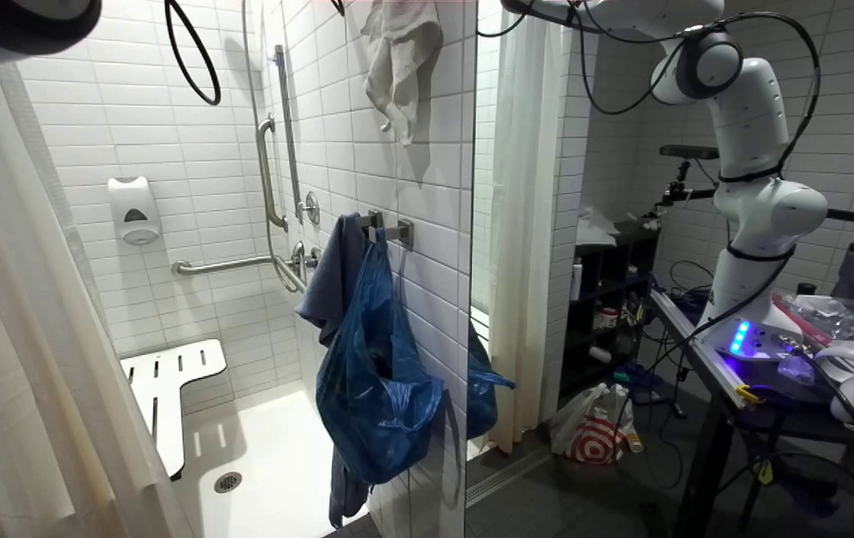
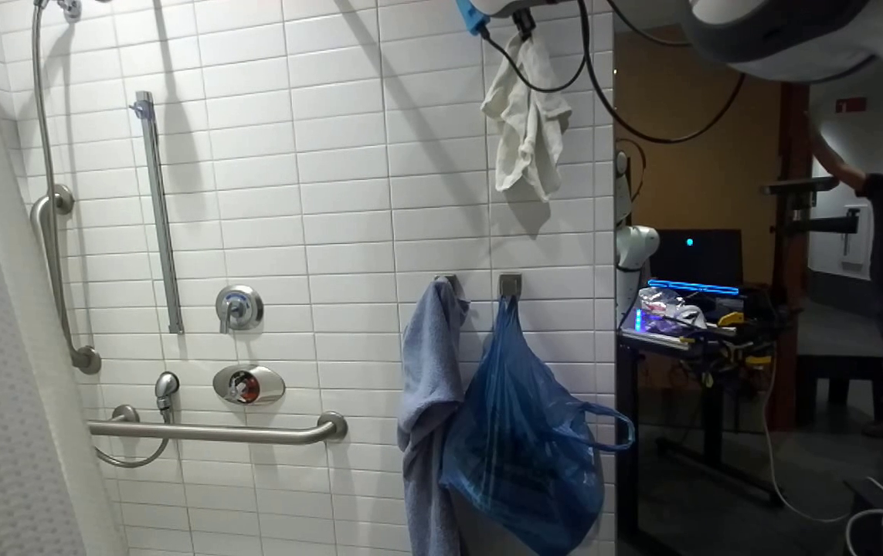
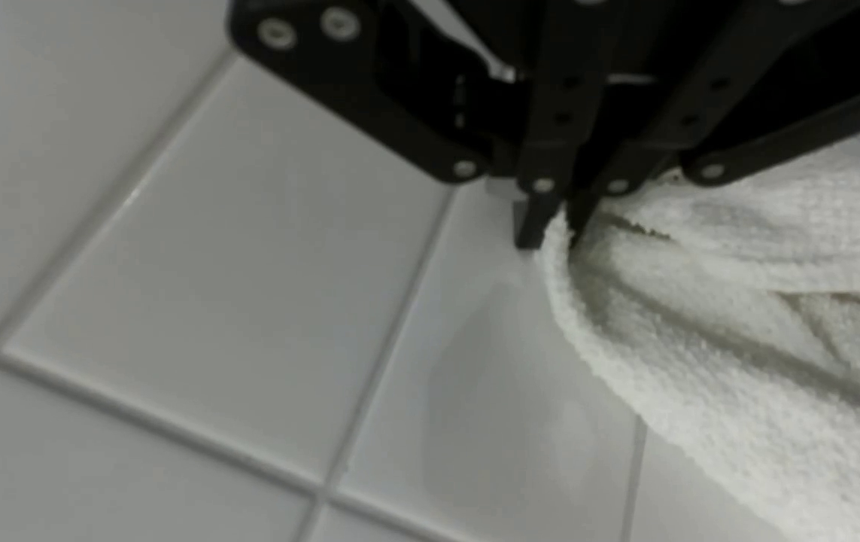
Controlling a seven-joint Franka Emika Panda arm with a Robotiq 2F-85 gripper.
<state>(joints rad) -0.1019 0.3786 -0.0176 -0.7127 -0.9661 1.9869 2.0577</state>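
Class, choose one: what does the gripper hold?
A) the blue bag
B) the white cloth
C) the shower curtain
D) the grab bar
B: in the wrist view the gripper is shut on an edge of the white cloth, and both exterior views show that cloth hanging down.

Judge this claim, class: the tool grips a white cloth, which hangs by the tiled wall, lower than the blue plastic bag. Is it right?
Not quite: in both exterior views the white cloth hangs higher than the blue plastic bag. The tool does grip the cloth, by the tiled wall.
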